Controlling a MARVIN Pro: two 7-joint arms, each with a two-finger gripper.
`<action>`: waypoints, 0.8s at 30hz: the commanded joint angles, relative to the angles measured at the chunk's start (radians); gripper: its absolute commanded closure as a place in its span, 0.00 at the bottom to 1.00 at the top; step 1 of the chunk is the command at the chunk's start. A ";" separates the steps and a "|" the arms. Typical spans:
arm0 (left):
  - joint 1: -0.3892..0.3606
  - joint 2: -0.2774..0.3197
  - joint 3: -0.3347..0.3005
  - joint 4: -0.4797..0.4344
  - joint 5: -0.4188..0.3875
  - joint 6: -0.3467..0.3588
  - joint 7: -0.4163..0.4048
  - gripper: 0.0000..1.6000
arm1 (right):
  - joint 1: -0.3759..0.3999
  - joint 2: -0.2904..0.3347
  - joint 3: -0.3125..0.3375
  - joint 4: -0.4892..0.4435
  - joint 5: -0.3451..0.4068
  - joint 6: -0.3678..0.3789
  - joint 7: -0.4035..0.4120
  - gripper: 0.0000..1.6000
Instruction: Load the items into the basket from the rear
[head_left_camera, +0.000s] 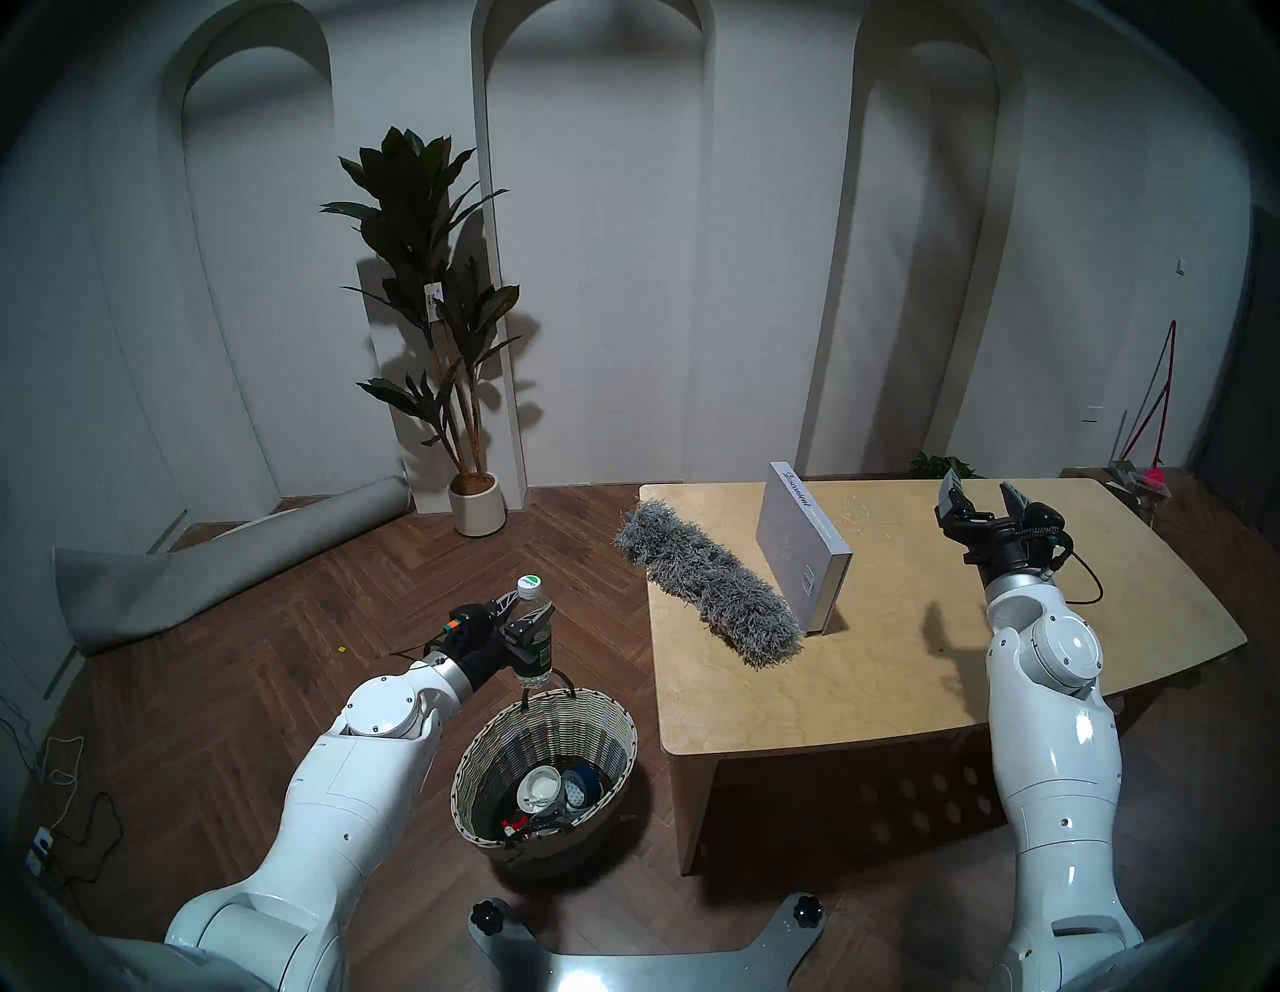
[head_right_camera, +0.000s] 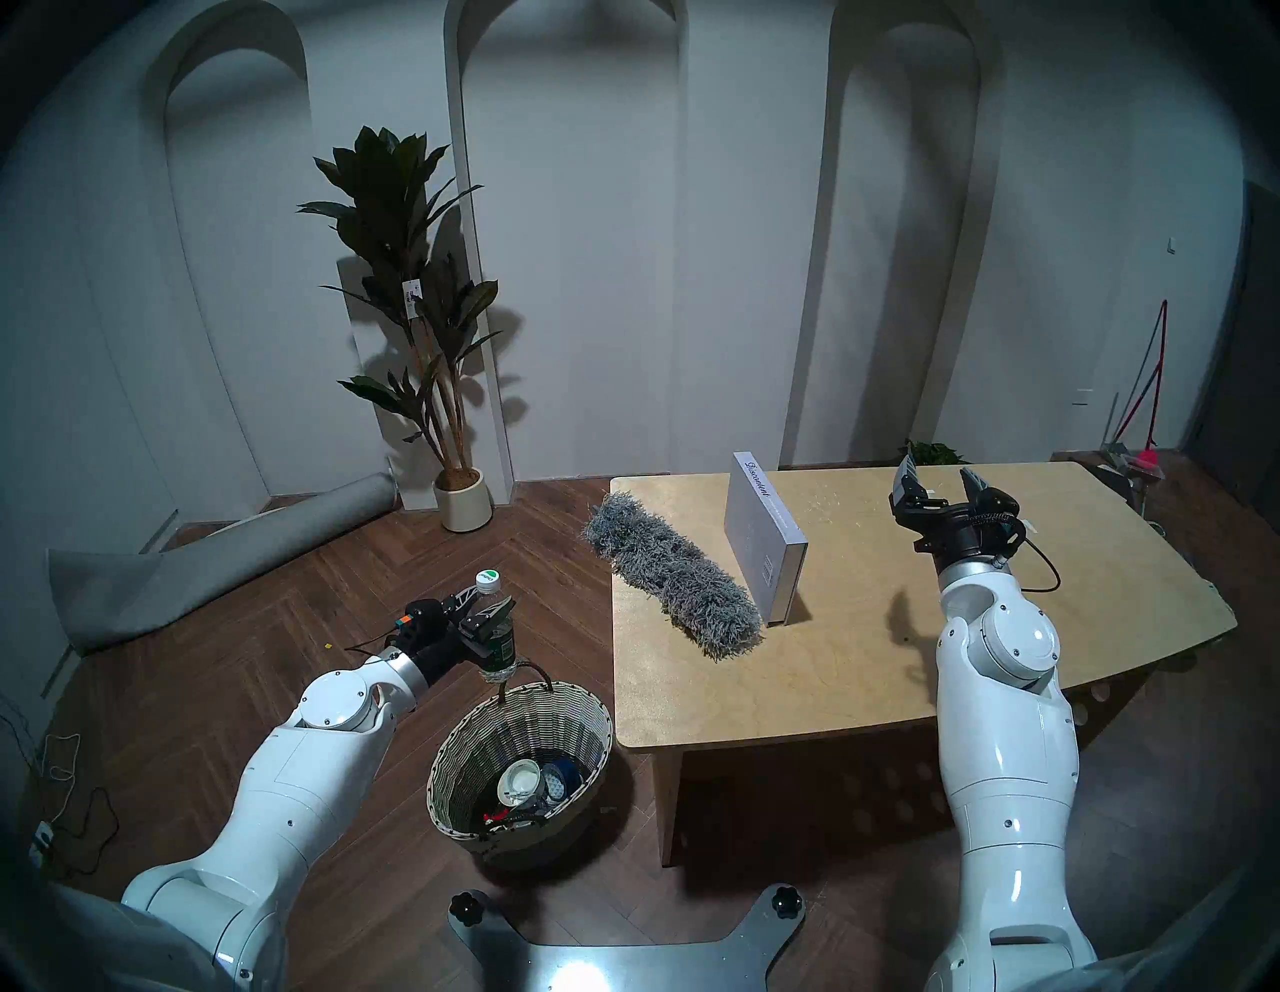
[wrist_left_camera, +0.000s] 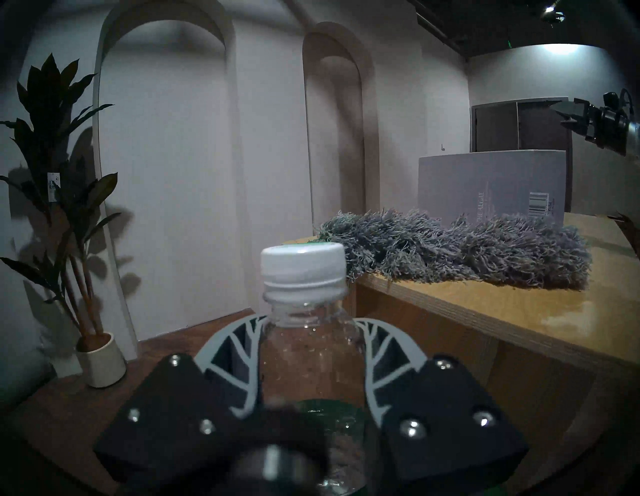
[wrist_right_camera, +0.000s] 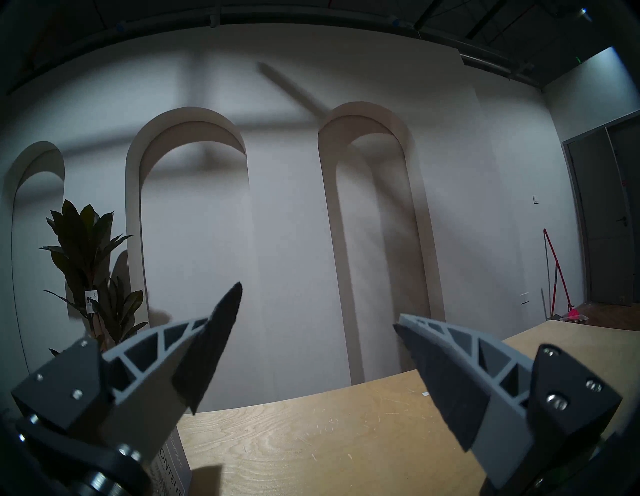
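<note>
Bottle first: the clear plastic bottle with green label and white-green cap (head_left_camera: 534, 634) stands upright in the left gripper (head_left_camera: 528, 618), whose fingers are clamped on its upper body just below the neck. It hangs over the far rim of the round woven wicker basket with pale beige rim and dark loop handle (head_left_camera: 485, 748), which sits on the floor left of the pale wooden counter (head_left_camera: 900, 665); small odds and ends already lie at the bottom.

It looks light, and its smooth thin wall probably dents and slips under a hard squeeze, so the grip high on the stiffer shoulder seems sound.

On the counter, the long shaggy grey duster head (head_left_camera: 706, 584) lies along the left edge, touching or just beside the large thin grey-lavender book (head_left_camera: 800, 547), which stands on edge. The duster is likely soft and light, best pinched mid-length; the book is stiff and heavier, best taken by its top edge.

The right gripper (head_left_camera: 982, 496) hovers above the counter's far right, fingers apart, holding nothing.
</note>
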 joint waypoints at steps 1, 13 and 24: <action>-0.078 -0.013 0.000 0.028 0.010 -0.054 0.008 1.00 | 0.011 0.001 -0.004 -0.028 -0.001 -0.001 0.001 0.00; -0.115 -0.023 0.009 0.085 0.035 -0.077 -0.010 0.00 | 0.026 -0.004 -0.010 -0.020 -0.015 0.001 -0.005 0.00; -0.074 -0.024 -0.018 0.038 0.034 -0.068 0.015 0.00 | 0.036 -0.004 -0.015 -0.013 -0.017 0.003 -0.004 0.00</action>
